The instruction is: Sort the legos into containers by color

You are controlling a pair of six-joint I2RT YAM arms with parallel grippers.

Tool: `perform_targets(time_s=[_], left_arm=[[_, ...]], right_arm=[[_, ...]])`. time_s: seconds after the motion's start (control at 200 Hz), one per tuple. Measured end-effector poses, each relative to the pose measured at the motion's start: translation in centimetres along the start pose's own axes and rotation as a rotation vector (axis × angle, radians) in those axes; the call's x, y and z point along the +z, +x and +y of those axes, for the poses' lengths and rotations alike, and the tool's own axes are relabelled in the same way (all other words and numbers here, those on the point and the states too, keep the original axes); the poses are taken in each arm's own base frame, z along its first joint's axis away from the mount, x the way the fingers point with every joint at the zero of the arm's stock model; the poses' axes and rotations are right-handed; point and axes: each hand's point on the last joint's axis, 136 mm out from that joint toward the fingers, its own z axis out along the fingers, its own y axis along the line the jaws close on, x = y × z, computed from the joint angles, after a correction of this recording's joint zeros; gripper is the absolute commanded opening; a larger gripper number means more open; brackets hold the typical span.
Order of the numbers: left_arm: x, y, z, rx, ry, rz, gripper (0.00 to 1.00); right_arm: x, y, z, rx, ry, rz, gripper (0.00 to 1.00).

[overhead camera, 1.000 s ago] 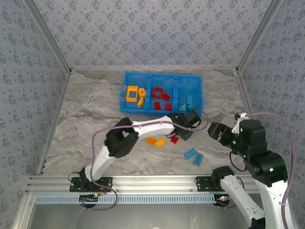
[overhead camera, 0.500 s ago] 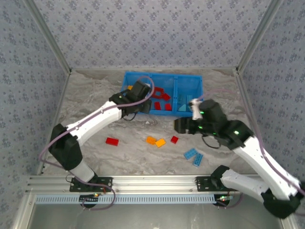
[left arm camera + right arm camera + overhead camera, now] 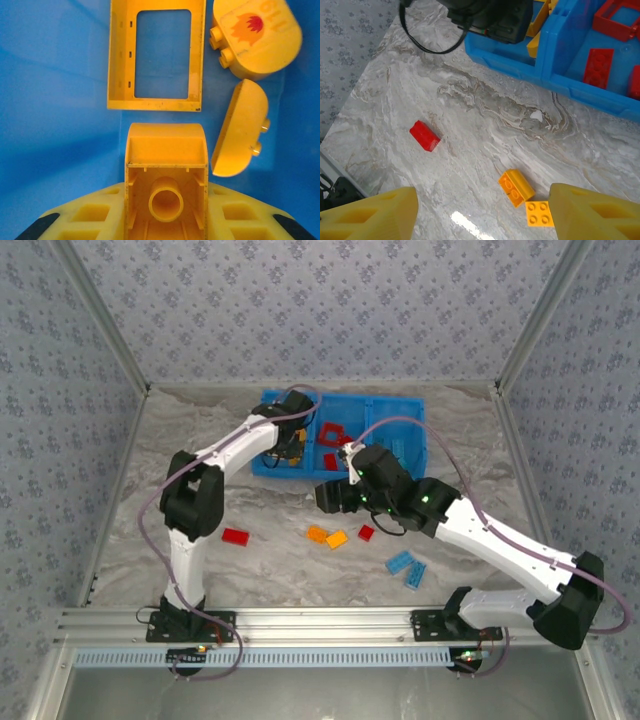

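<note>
Your left fingers (image 3: 85,220) clamp a yellow brick (image 3: 165,175) over the blue bin (image 3: 55,100), left compartment. Your right fingers (image 3: 590,210) stand wide, empty, above an orange brick (image 3: 516,187) on the bench (image 3: 470,125).

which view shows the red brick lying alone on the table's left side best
The right wrist view: the small red plastic brick lies large and unobstructed on the marble table. The top external view shows it as a tiny red patch left of the orange bricks.
</note>
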Motion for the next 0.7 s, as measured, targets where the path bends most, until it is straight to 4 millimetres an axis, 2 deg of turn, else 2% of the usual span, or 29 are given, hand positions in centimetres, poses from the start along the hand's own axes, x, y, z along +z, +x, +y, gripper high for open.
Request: perform_targets(time_s=[0.2,0.31,0.465,0.6,0.7], left_arm=[[2.2,0.8,0.3,0.012,-0.073,0.043,0.28],[2.4,1.2,0.7,0.014,-0.096,0.058,0.45],[2.3,1.3,0.7,0.0,-0.105,0.052,0.55],[1.1,1.2,0.3,0.009,-0.095,0.033,0.57],[-1.6,0.3,0.2,0.002,-0.068,-0.016,0.56]], right_arm=[[0.4,-0.2,0.3,0.006,-0.008,-0.015,0.72],[0.6,0.1,0.2,0.005,-0.008,-0.013,0.72],[0.9,0.7,-0.1,0.004,0.001,0.001,0.73],[1.0,0.9,-0.4,0.003,0.013,0.003,0.73],[0.7,0.8,-0.6,0.0,0.02,-0.004,0.73]])
